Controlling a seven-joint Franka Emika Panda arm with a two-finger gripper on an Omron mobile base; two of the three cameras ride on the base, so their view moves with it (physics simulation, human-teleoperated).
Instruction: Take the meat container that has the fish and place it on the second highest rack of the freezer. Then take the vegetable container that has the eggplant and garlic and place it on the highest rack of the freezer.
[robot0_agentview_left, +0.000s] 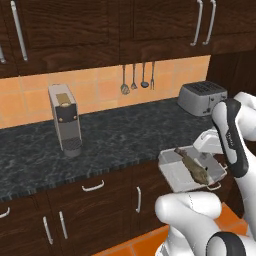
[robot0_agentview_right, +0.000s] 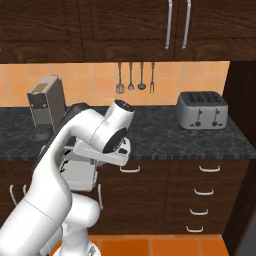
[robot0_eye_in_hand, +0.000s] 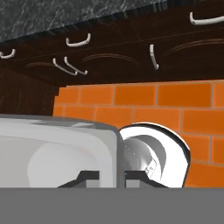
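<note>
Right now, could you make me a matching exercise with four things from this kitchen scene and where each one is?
Things:
1. fish
2. toaster
3. coffee machine
4. utensils

Places:
A. hanging on the orange wall
B. counter, right end
C. in the grey container held off the counter
D. counter, left part

Pairs: 1-C, 2-B, 3-D, 4-A

Dark wood-grain cabinets (robot0_agentview_left: 100, 22); speckled dark stone-look counter (robot0_agentview_left: 120, 135); brushed metal toaster (robot0_agentview_left: 202, 97), upper right; smooth pale plastic-looking tray (robot0_agentview_left: 175, 175) under matt brownish fish (robot0_agentview_left: 192, 164); orange tiled backsplash (robot0_agentview_left: 100, 87).
</note>
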